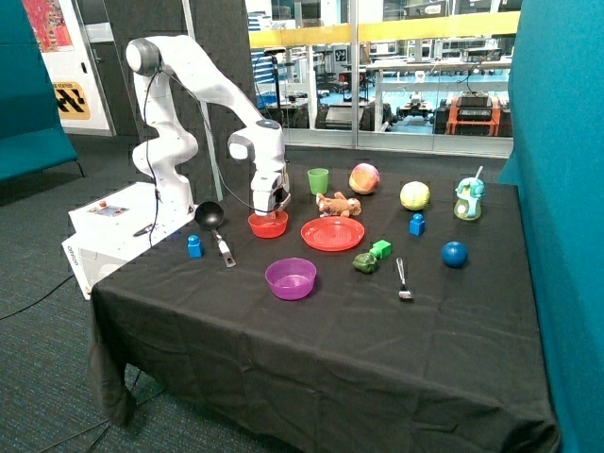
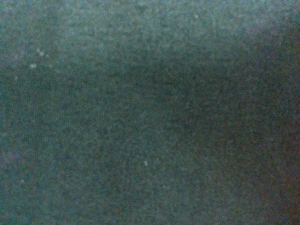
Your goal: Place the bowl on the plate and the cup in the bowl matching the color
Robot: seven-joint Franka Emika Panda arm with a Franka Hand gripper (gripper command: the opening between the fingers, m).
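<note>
Outside view: gripper (image 1: pixel 269 213) down at bowl (image 1: pixel 268 225), finger state indiscernible; plate (image 1: pixel 332 233) beside, bare.

The table (image 1: pixel 311 340) wore a plain black cloth, which filled the wrist view as dark, finely woven fabric, and the arm (image 1: pixel 198 80) above it was white with grey joints. The bowl (image 1: pixel 268 225) and the plate (image 1: pixel 332 233) were red-orange, the larger bowl (image 1: pixel 291 278) purple, the cup (image 1: pixel 318 180) green, and the ladle (image 1: pixel 211 219) black. Two blocks (image 1: pixel 194 246) (image 1: pixel 416 225) and a ball (image 1: pixel 454 254) were blue, another block (image 1: pixel 380 249) green, one round fruit (image 1: pixel 414 195) yellow-green, another (image 1: pixel 364 178) pink and yellow, and the plush toy (image 1: pixel 337 204) brown.
</note>
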